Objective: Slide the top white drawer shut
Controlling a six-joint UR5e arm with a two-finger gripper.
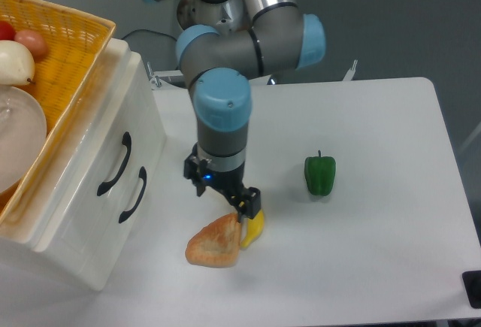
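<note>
- at the table's middle, the gripper (246, 208) points down from the arm (222, 116), its tip well above the tabletop.
- its fingers are wide apart; the wrist body hides most of them, but both dark fingertips show.
- a yellow item (255, 228) lies right below the right fingertip in the view, partly hidden; contact cannot be judged.
- a bread slice (214, 242), triangular and orange-brown, lies just left of the yellow item, touching or overlapping it, directly below the gripper in the view.
- a blue light (204, 180) glows on the wrist's left side.
- a green pepper (319, 174) stands to the right, well apart from the gripper, on the white table (376, 267).
- the cabinet (83, 214) sits at the left edge of the table, glossy white, seen at an angle.
- the top drawer (124, 128) is the upper of two fronts, marked by a black curved handle (114, 165).
- the lower drawer (113, 229) has a matching handle (133, 195), just beside and slightly below the first.
- both fronts look about level with each other; how far the top drawer stands out cannot be told from this angle.
- the gripper is near the cabinet but apart from it, touching neither handle.
- a yellow basket (71, 49) rests on the cabinet, holding a white plate (19, 135), an onion (13, 62) and a reddish fruit (31, 41).
- a black cable (143, 34) runs behind the cabinet near the arm's base.
</note>
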